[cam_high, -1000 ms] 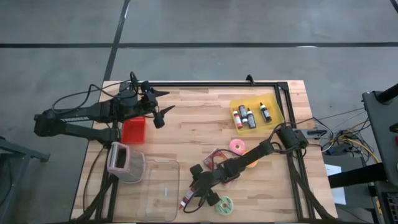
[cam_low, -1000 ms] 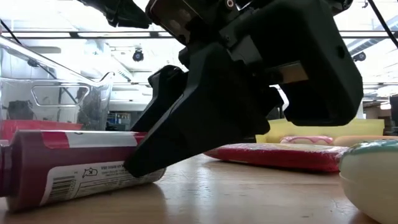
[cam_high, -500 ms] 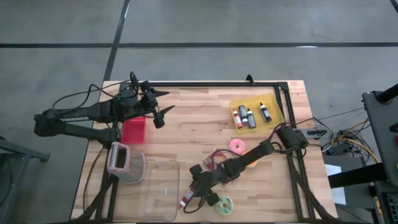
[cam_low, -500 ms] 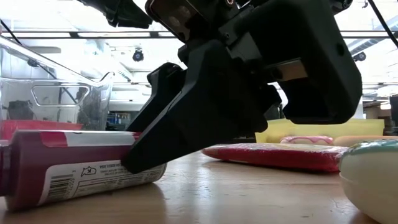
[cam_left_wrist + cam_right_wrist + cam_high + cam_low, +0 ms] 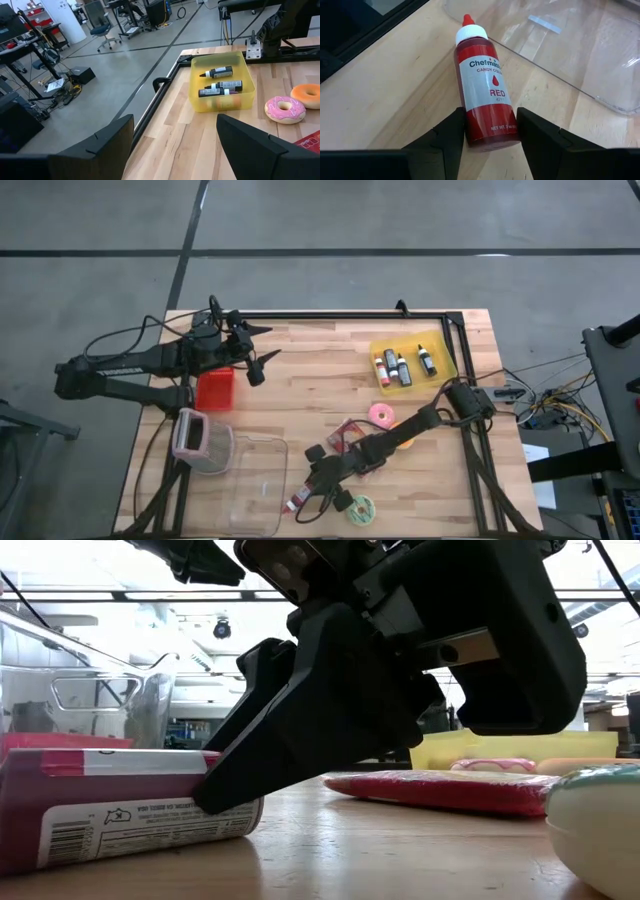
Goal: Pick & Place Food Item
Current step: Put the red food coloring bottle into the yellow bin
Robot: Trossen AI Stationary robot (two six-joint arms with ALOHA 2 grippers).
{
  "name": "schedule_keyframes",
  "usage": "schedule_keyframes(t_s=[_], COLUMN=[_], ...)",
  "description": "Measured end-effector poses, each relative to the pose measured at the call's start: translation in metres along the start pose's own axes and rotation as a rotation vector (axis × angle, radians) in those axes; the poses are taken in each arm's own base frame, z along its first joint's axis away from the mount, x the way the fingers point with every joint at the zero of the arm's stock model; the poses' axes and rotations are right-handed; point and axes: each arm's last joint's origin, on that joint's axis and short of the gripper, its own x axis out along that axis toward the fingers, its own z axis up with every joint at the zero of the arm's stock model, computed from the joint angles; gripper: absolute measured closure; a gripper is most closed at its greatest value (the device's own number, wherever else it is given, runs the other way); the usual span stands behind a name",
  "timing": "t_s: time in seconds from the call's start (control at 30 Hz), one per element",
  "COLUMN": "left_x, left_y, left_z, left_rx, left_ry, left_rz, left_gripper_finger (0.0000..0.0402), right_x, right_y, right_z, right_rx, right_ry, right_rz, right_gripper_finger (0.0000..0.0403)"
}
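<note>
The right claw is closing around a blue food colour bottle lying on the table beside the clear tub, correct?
Not quite: the bottle is red, as its label in the right wrist view shows. The rest holds: it lies on the table beside the clear tub, with the right claw around its base.

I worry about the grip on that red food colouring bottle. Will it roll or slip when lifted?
The red bottle lies on its side; being round, it may roll if nudged. Its glossy label looks slippery. The right gripper straddles its base, so the capped end may droop.
</note>
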Motion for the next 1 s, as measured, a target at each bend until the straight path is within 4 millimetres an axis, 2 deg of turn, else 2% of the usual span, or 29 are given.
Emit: schedule_keyframes(t_s=[0.87,1.0], left_x=[0.0,0.0], left_y=[-0.0001,-0.0001], left_z=[0.0,0.0], left_rx=[0.0,0.0], left_ry=[-0.001,0.0], left_rz=[-0.002,-0.002], left_gripper_finger=[0.0113,0.0113], right_x=[-0.0001,-0.0068], right_y=[0.0003,0.0008], right_z=[0.0,0.0051], right_rx=[0.0,0.008], right_ry=[0.0,0.004], right_rz=[0.011,0.018], right_gripper_finger=[0.0255,0.0255])
